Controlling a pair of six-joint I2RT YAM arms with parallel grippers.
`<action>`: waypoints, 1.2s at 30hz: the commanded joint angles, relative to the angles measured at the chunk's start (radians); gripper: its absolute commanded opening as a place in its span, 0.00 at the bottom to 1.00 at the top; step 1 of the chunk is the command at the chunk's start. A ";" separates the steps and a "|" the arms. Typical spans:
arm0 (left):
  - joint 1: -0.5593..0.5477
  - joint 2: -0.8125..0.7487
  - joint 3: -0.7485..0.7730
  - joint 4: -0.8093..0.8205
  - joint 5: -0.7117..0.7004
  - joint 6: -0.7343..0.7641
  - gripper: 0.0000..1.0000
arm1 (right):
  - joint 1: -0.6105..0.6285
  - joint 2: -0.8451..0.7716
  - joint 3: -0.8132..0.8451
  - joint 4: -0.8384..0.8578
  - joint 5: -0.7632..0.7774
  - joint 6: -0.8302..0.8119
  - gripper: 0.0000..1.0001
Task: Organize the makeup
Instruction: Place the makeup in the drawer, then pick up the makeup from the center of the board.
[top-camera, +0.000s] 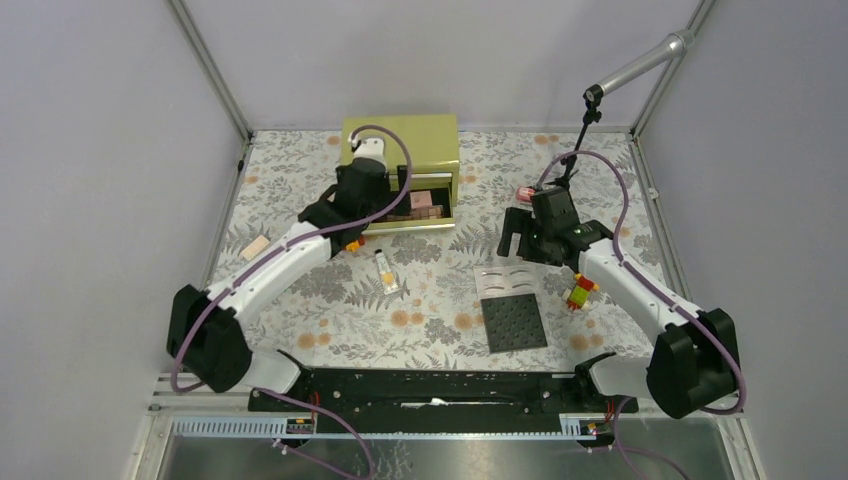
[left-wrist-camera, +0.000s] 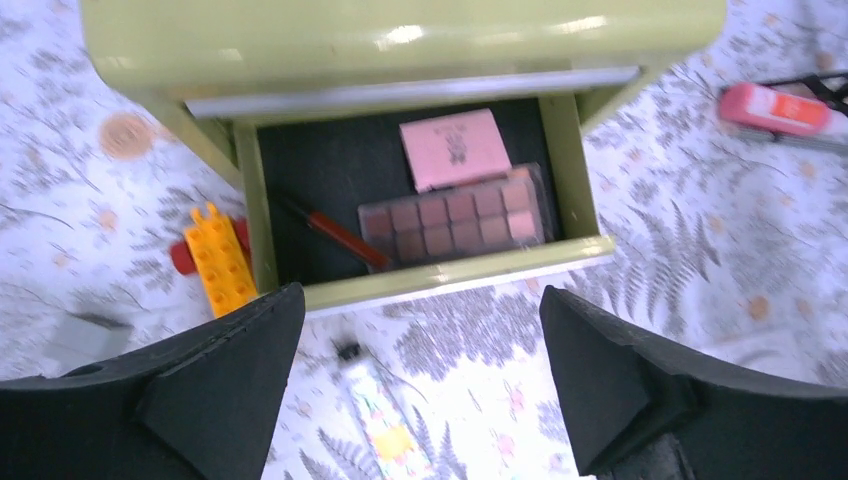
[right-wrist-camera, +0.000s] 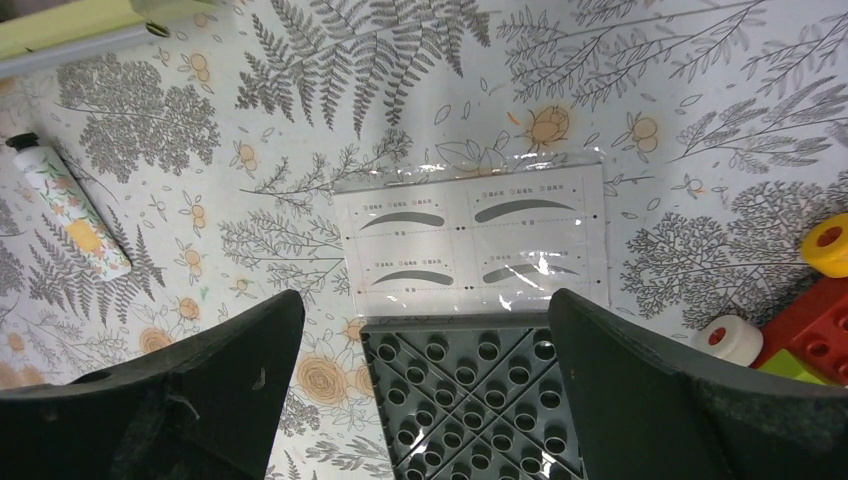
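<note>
Left gripper (left-wrist-camera: 420, 305) is spread wide with nothing in it, hanging over the open drawer (left-wrist-camera: 450, 280) of the green box (top-camera: 400, 135) at top centre of the overhead view. Inside the drawer I see a pink square compact (left-wrist-camera: 455, 148) at the back and a brown eyeshadow palette (left-wrist-camera: 452, 222) right against its lower edge. A thin red pencil (left-wrist-camera: 335, 232) lies diagonally to their left. The cream tube with black cap (top-camera: 386, 270) lies on the floral table cover (top-camera: 440, 300) just below the drawer, outside it. The orange toy car (left-wrist-camera: 215, 258) sits beside the drawer's left wall. The pink-red tube (left-wrist-camera: 775, 108) is at upper right of the left wrist view, on the cover. Right gripper (right-wrist-camera: 425, 300) is also wide open and empty, above a clear eyebrow stencil sheet (right-wrist-camera: 475, 245) that I read as touching the top edge of the dark grey studded plate (right-wrist-camera: 470, 400).
</note>
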 joint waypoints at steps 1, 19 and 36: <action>-0.001 -0.122 -0.105 0.049 0.137 -0.142 0.99 | -0.044 0.014 -0.023 0.029 -0.043 0.013 1.00; -0.093 -0.156 -0.466 0.039 -0.068 -0.502 0.93 | -0.219 -0.083 -0.182 0.168 -0.200 -0.028 1.00; -0.075 0.140 -0.411 0.127 -0.136 -0.484 0.70 | -0.218 -0.127 -0.213 0.196 -0.229 -0.025 1.00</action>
